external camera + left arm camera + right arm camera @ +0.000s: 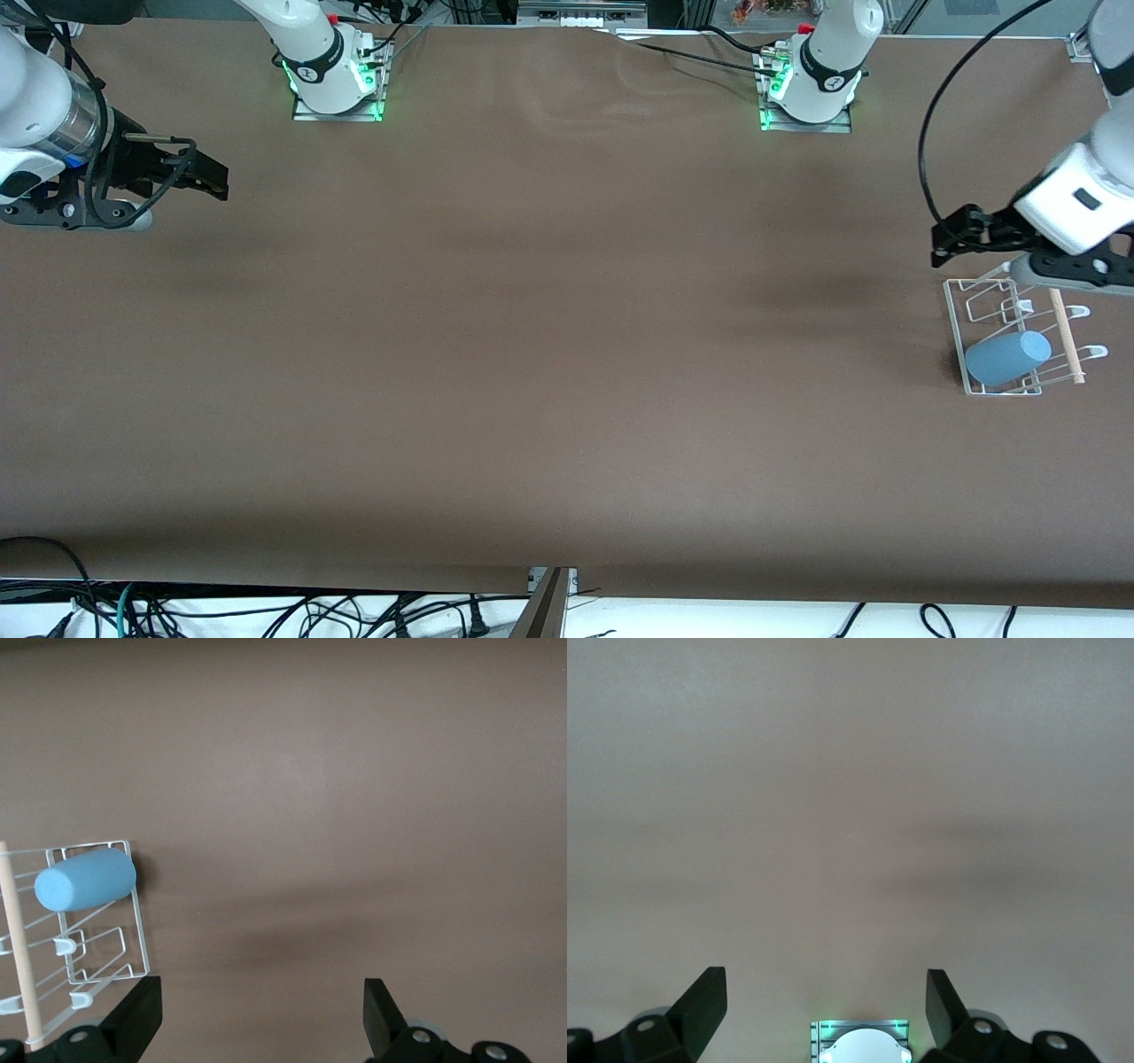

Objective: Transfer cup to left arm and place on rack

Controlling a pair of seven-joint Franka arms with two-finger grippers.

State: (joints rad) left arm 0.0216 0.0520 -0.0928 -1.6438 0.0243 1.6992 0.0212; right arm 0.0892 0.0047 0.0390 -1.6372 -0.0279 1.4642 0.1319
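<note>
The light-blue cup (1007, 357) lies on its side in the white wire rack (955, 332) at the left arm's end of the table. It also shows in the left wrist view (86, 879), resting on the rack (137, 921) with its flat base toward the wooden rod (22, 966). My left gripper (950, 237) is open and empty, up over the table at the rack's edge; its jaws (263, 1010) stand wide apart. My right gripper (217, 182) is open and empty at the right arm's end, where that arm waits; the right wrist view shows it (826, 1001) over bare table.
The rack's light wooden rod (1067, 337) runs along its side toward the table's end. Both arm bases (335, 80) (811, 84) stand along the table's back edge. The right arm's base shows in the right wrist view (859, 1041). Cables hang off the front edge.
</note>
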